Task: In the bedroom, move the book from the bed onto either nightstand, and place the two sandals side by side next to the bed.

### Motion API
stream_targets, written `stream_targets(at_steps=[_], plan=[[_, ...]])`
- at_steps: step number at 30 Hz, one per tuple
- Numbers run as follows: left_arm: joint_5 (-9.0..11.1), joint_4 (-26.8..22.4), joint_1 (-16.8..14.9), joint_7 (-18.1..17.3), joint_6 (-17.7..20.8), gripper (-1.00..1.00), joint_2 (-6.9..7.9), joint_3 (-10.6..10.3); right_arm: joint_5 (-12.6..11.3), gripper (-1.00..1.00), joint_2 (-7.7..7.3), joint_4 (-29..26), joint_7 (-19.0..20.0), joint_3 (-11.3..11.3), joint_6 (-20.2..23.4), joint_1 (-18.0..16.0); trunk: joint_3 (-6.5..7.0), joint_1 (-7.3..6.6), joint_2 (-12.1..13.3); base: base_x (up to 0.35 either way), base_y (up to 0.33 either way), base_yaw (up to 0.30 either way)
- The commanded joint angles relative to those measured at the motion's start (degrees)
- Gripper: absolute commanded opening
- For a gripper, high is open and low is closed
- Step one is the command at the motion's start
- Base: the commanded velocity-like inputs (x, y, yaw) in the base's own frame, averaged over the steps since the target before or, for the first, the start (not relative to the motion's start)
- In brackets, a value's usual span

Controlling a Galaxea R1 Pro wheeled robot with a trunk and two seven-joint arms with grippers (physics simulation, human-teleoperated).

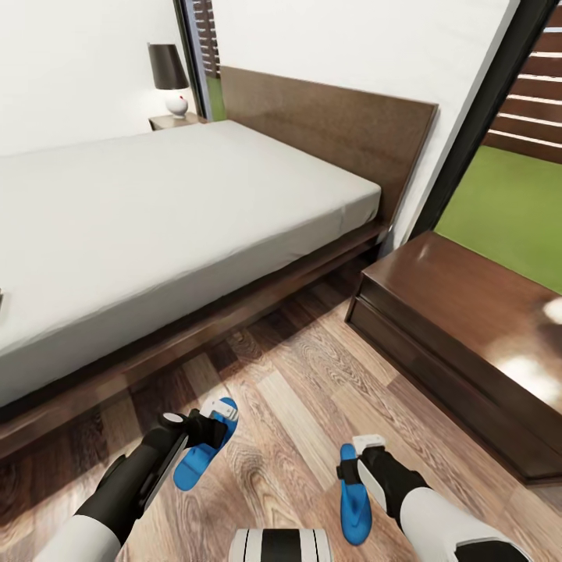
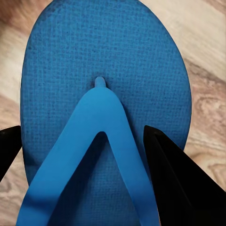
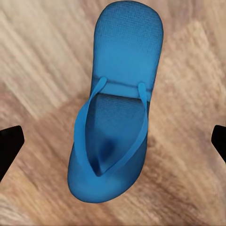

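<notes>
- Both blue sandals are in the lower part of the head view, well apart: the left sandal (image 1: 204, 449) held in the left gripper at lower left, near the bed (image 1: 156, 218), the right sandal (image 1: 353, 496) on the wood-plank floor at lower centre-right, angled differently.
- The left end effector (image 1: 211, 425) sits right over its sandal. In the left wrist view its dark fingers (image 2: 174, 179) stand partly closed on either side of the sole (image 2: 103, 61) and strap, gripping the sandal.
- The right end effector (image 1: 355, 464) hangs above the other sandal. In the right wrist view the fingertips (image 3: 9, 146) show only at the picture's two edges, wide apart, with the whole sandal (image 3: 115, 117) between them: released, holding nothing.
- To my eye the step is picking up the sandals so they can be paired beside the bed frame.
- To do it well, I would keep the left fingers closed across the sole's narrow width, near the strap, so the flat rubber does not slip or fold.
- The right one looks higher off its sandal; it should come down square before closing.
- When setting them down, turn both toes the same way, soles flat, edges just beside each other.
- The nightstand (image 1: 173, 122) with a lamp (image 1: 170, 78) stands at upper left; the book I cannot make out here.
</notes>
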Motion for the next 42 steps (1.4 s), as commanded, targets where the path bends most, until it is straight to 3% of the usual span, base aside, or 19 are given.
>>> stream_targets(at_steps=[1,22,33,42], plan=[[-0.7,-0.1,0.0,-0.5,0.1,-1.00,0.03,-0.1,-0.2,1.00,-0.01,-0.1,-0.3,0.4,0.4,-0.1,-0.27,0.01,0.0,0.000,0.000,0.000],[-0.7,0.0,0.0,-0.4,0.0,-1.00,0.03,-0.1,-0.3,1.00,-0.07,0.1,-0.3,0.4,0.4,-0.7,-2.93,0.32,-0.2,0.000,0.000,0.000],[-0.7,0.0,0.0,-0.4,-0.1,-1.00,0.03,-0.1,-0.2,1.00,0.01,0.0,-0.3,0.4,0.4,-0.9,-5.37,0.60,-0.3,0.000,0.000,0.000],[-0.7,0.0,0.0,-0.4,-0.3,-1.00,0.03,-0.1,-0.2,1.00,0.09,-0.2,-0.3,0.4,0.4,-1.3,-5.37,0.60,-0.3,0.000,0.000,0.000]])
